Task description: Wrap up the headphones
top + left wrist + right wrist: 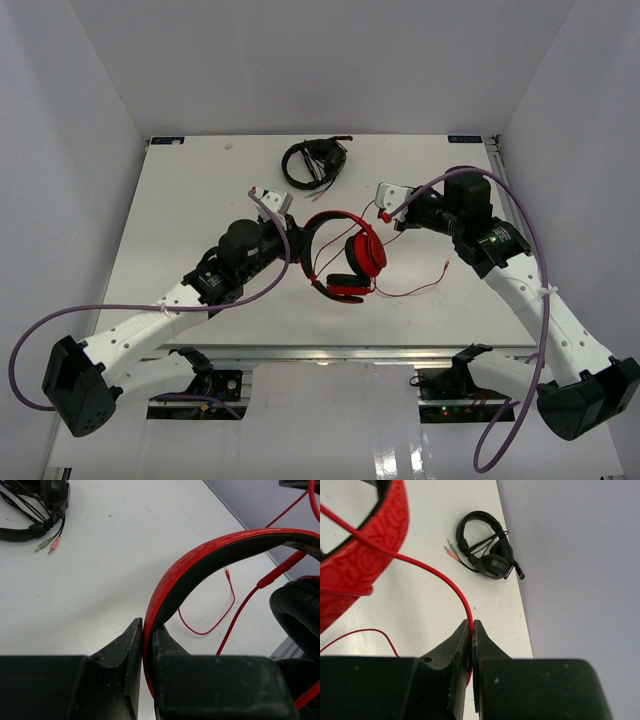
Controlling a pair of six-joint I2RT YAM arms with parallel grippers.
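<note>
While left claw (147,626) clamps the headphones' (365,252) headband (200,555), right claw (471,625) pinches their cable (440,578).

Two headsets, two arms, one worktop.

From where I stand I count two pairs of headphones on or above the single white worktop (200,200): one pair of red headphones (366,253) and one pair of black headphones (313,163). The red pair has two ear cups, one headband (210,550) and one red cable (420,290). The black pair trails two small plugs, one green plug (44,544) and one pink plug (54,542). Two robot arms reach in, each ending in one tool, the left tool (148,630) and the right tool (471,630), with two fingers apiece. Two purple cords (60,315) loop off the arms, one per arm.
</note>
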